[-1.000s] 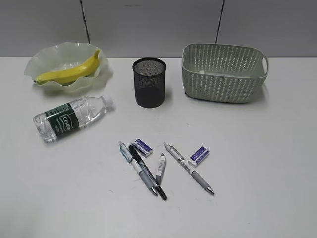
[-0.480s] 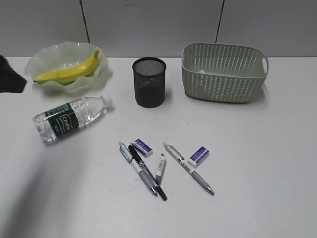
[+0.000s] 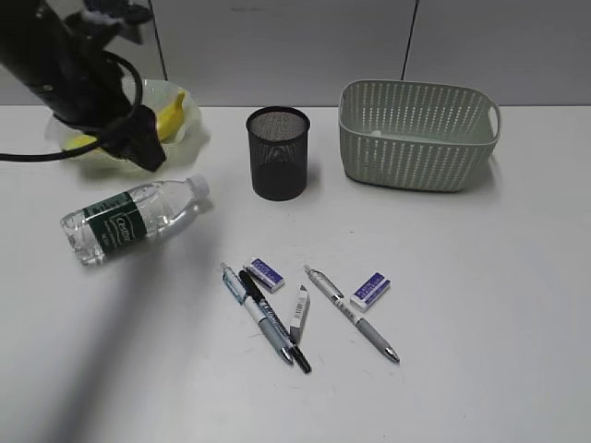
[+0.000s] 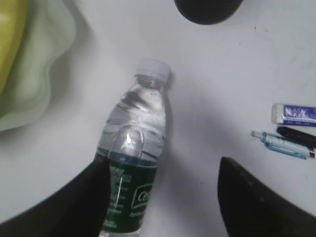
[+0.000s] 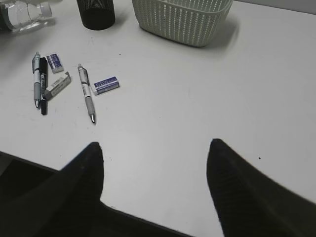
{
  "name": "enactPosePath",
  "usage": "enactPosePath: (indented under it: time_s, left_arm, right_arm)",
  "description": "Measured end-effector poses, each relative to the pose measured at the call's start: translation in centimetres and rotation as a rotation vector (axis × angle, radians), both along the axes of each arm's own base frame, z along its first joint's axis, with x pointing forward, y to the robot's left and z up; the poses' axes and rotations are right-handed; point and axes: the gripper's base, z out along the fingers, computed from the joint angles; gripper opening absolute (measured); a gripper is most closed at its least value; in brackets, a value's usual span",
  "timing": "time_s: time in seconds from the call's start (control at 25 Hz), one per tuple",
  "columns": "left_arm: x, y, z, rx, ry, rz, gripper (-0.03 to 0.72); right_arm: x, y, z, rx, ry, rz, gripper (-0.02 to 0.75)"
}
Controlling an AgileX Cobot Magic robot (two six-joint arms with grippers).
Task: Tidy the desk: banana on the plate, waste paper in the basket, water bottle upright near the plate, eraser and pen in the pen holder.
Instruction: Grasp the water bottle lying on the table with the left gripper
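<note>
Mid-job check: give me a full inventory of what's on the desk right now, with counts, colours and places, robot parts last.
banana: 1, yellow, in the plate, partly hidden by the left arm
plate: 1, pale green, back left
water bottle: 1, clear with dark green label, lying on its side in front of the plate
pen holder: 1, black mesh, back centre
basket: 1, sage green, back right
pens: 3, grey, blue and black, front centre
erasers: 3, white, among the pens
desk: 1, white
left gripper: 1, black, open over the bottle
right gripper: 1, black, open, above the desk's near edge
</note>
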Motion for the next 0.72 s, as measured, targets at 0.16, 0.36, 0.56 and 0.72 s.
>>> enactPosePath:
  time_s: [0.16,0.36,0.56,0.72]
  left_arm:
    - [1.6,-1.9,-2.5,0.09,0.066,-0.079,0.532]
    - [2.3,-2.3,-5.4,0.176,0.13,-0.12,0.584]
    - [2.9,-2.1,-7.1,0.229,0.14,-0.136,0.591]
    - [3.4,-2.2,-7.4,0.233,0.109,-0.139,0.591]
  right_arm:
    - [0.0,0.0,0.0,0.001,0.0,0.0,0.518]
    - [0.0,0.0,0.0,0.001,-0.001,-0.001,0.518]
    - [0.0,0.0,0.0,0.001,-0.001,-0.001,0.518]
    - [0.0,0.0,0.0,0.001,-0.001,-0.001,0.518]
